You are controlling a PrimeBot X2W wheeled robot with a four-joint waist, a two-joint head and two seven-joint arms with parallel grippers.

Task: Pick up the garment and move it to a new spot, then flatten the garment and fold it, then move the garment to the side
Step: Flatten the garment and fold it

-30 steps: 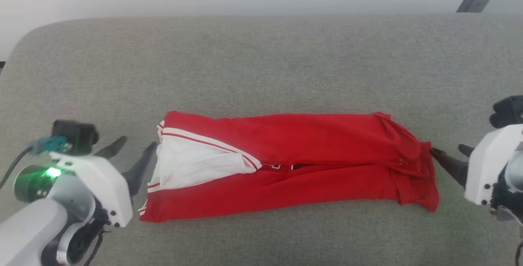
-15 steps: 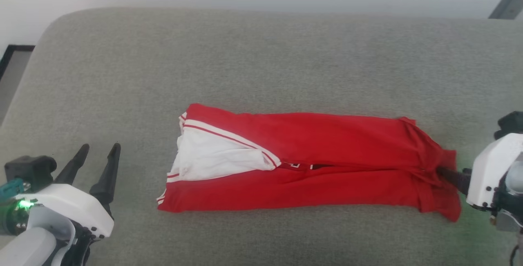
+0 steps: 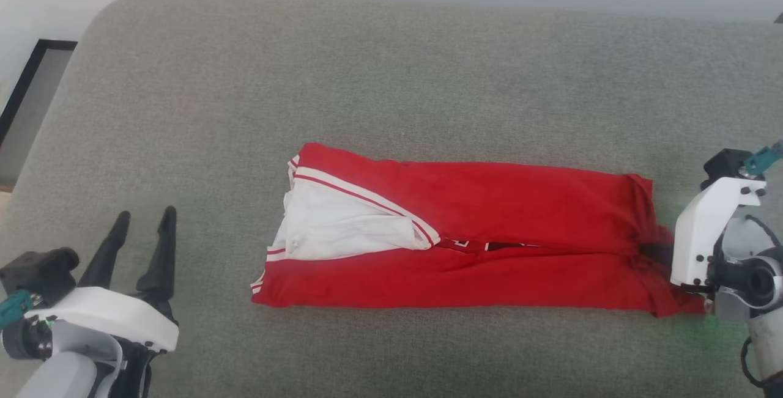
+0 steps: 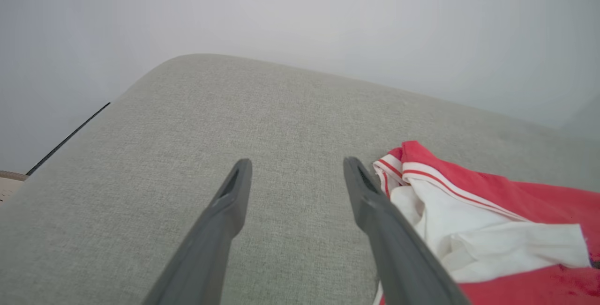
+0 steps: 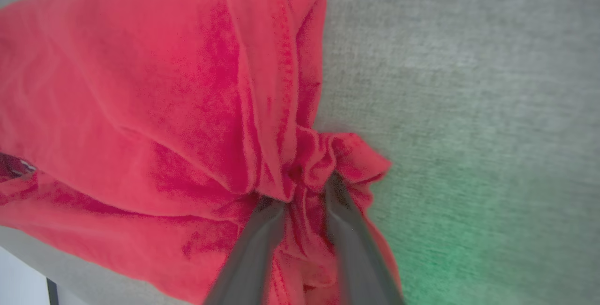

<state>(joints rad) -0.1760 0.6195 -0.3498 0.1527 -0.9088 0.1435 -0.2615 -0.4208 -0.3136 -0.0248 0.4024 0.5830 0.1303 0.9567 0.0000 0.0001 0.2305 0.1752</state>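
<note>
Near the middle of the grey fabric-topped desk (image 3: 391,80), the garment (image 3: 489,245) lies folded into a long band running left to right, with a white sleeve end on top at its left end. At the band's right end, the right claw (image 3: 657,251) pinches bunched red fabric between nearly closed fingers. Well apart from the garment's left edge, the left claw (image 3: 145,216) stands spread and empty over bare cloth. Wide bare surface extends beyond the garment to the desk's far edge and rounded far-left corner.
</note>
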